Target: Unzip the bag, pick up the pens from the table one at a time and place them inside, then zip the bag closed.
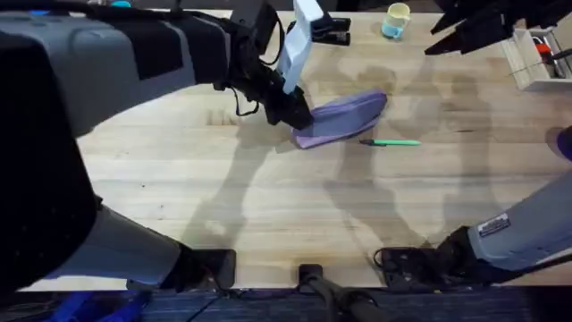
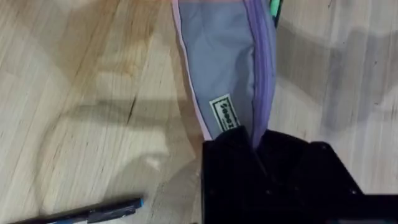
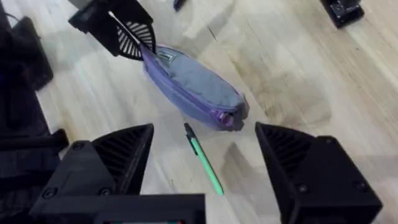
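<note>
Bag [image 1: 344, 118] lies mid-tabletop, lavender, its left end pinched between the closed fingers of the left gripper [image 1: 295, 114]. Green pen [image 1: 393, 142] rests just beside its near right side, apart from it. Tabletop [image 1: 268, 197] is pale plank wood; a mug [image 1: 395, 20] and white box [image 1: 534, 61] stand at the far edge. Left wrist view adds a dark pen [image 2: 87, 213] and the bag's label [image 2: 224, 112]. Right gripper [image 3: 205, 162] hovers wide open, holding nothing, near the white box.
</note>
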### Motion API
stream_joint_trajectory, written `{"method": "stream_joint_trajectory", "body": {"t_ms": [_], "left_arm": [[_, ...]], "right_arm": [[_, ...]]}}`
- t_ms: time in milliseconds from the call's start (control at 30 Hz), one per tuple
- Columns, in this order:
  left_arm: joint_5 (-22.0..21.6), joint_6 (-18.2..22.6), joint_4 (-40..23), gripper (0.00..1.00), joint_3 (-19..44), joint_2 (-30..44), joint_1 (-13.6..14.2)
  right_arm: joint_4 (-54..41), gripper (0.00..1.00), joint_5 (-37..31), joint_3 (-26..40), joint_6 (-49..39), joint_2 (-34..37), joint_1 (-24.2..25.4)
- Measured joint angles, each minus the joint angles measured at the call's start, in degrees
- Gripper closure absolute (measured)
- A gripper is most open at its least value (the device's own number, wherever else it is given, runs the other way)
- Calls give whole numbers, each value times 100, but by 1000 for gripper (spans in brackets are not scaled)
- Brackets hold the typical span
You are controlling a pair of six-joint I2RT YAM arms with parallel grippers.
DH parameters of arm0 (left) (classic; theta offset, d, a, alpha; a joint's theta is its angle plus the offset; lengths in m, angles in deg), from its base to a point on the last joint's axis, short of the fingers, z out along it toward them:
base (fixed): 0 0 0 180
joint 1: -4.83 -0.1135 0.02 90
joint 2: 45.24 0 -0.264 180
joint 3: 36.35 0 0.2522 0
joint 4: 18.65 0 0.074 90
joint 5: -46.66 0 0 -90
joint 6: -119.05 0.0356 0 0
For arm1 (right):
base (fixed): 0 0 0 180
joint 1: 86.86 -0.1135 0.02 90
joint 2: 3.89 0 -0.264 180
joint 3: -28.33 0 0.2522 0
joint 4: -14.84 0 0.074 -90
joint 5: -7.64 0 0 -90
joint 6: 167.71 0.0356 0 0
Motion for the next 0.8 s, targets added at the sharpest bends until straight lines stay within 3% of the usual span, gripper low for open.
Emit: {"method": "stream_joint_trajectory", "body": {"t_ms": [400,433,600,800], "left_arm": [[0,0,0,952,0,0,0],[0,0,0,953,0,0,0],[0,0,2,952,-2,0,0],[-2,0,9,952,-1,0,0]], "right_arm": [[-8,4,-14,-2,366,9,-13],[-9,4,97,0,673,9,283],[-9,4,362,-21,884,7,784],[-7,4,680,-577,840,2,957]]}}
